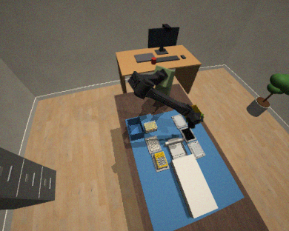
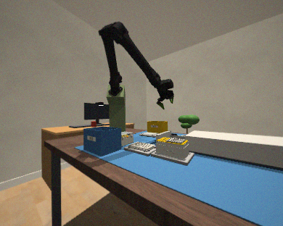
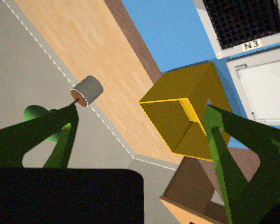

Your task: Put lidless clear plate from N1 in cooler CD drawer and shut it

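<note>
My gripper [image 1: 198,118] [image 2: 165,103] is open and empty. It hangs high above the bench, over the yellow bin [image 3: 183,115] at the mat's right edge. The cooler's long white housing [image 1: 194,185] lies on the blue mat. At its end toward the arm base, a grey drawer [image 1: 176,149] with a bar handle [image 1: 173,141] appears pulled out, its pale floor bare. Pale welled plates sit in nests left [image 1: 152,144] and right [image 1: 196,149] of the drawer. I cannot read which nest is N1. I see no lamp.
A black plate in nest N3 [image 3: 241,20] and a white plate [image 3: 263,87] lie near the yellow bin. A blue bin [image 1: 135,127], a pale tip box [image 1: 150,126] and a yellow-topped box [image 1: 160,161] stand on the mat's left side.
</note>
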Action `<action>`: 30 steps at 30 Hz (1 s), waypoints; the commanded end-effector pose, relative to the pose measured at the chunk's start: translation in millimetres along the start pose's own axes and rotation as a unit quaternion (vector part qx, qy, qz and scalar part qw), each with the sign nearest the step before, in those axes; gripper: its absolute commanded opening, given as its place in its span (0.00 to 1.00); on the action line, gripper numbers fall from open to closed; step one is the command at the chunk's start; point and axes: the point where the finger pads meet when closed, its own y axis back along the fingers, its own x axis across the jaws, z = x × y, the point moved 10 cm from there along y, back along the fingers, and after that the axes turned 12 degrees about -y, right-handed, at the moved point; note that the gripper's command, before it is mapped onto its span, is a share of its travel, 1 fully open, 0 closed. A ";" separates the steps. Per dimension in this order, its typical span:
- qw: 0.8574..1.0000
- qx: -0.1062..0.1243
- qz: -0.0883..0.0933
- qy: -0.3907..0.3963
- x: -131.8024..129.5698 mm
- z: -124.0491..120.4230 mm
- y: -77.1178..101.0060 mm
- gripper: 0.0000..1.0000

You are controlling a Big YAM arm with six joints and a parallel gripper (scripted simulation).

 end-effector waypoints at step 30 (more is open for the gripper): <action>0.985 -0.070 -0.114 0.113 -30.4 20.3 33.6 0.00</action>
